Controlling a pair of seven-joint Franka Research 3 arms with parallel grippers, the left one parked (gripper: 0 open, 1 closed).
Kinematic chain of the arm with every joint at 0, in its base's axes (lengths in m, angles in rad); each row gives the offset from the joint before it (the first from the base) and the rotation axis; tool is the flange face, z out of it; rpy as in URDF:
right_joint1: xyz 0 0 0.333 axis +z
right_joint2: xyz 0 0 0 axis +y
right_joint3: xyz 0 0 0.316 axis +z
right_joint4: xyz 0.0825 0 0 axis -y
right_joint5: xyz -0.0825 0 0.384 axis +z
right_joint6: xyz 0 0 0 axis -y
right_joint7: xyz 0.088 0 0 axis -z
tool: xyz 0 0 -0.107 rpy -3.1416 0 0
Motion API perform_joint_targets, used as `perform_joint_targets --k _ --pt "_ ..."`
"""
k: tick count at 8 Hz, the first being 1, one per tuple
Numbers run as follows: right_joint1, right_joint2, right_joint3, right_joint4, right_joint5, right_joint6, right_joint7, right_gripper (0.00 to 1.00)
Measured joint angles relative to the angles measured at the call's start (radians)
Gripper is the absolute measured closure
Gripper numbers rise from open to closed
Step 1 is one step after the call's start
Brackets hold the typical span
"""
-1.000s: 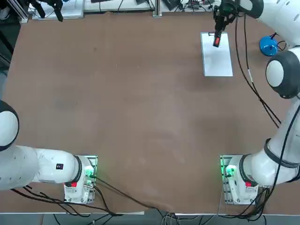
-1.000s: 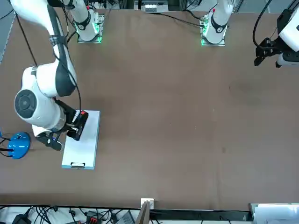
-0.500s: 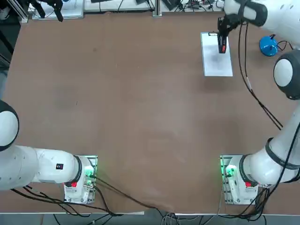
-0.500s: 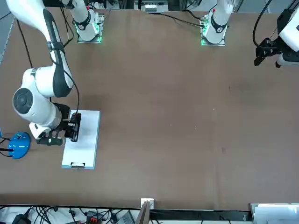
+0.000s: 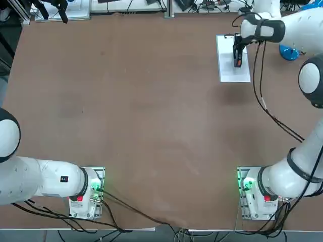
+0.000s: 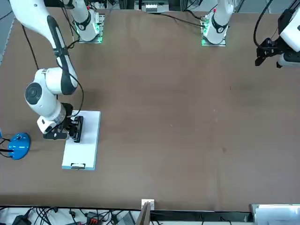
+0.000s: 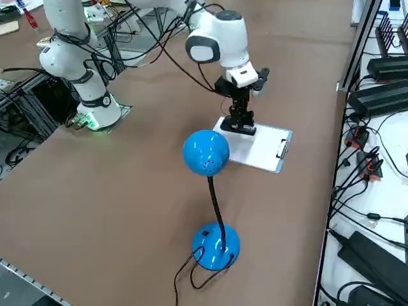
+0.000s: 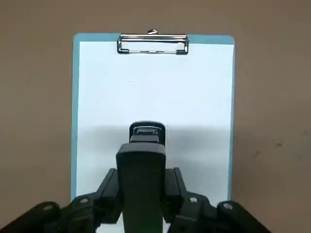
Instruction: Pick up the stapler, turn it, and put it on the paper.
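Note:
The white paper (image 5: 229, 73) on its blue clipboard lies at the table's far right, its metal clip (image 8: 152, 43) at the far short edge. My right gripper (image 5: 237, 50) is shut on the black stapler (image 5: 238, 58), whose red mark points toward the robot. The stapler (image 8: 143, 155) runs lengthwise along the sheet (image 8: 153, 82), low over its middle; whether it touches the sheet I cannot tell. In the front view the gripper (image 6: 70, 127) holds the stapler (image 6: 78, 129) over the paper's (image 6: 86, 150) robot-side half. From the right side, the stapler (image 7: 242, 126) hangs under the gripper (image 7: 238, 113) by the paper (image 7: 264, 153).
A blue desk lamp (image 7: 207, 153) stands just right of the paper, its base (image 7: 215, 245) near the table's right edge; it also shows as the blue lamp (image 5: 288, 50) and lamp (image 6: 18, 145). Cables and equipment lie beyond the far edge.
The right gripper has turned the stapler from slanted to lengthwise along the sheet. It has carried it from the clip end toward the paper's middle and lower.

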Motion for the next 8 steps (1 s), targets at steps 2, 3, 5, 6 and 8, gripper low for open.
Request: perform_joint_targets --k 2,3,5,6,8 --pt "-0.001 0.013 0.000 -0.024 0.001 0.037 -0.016 0.58" --pt "-0.001 0.016 0.000 -0.022 0.001 0.043 -0.020 0.58" --pt "-0.001 0.023 0.001 -0.020 0.001 0.045 -0.021 0.58" --pt "-0.001 0.024 0.001 -0.020 0.001 0.045 -0.022 0.58" --pt "-0.001 0.028 0.002 -0.008 0.007 0.039 -0.022 0.58"
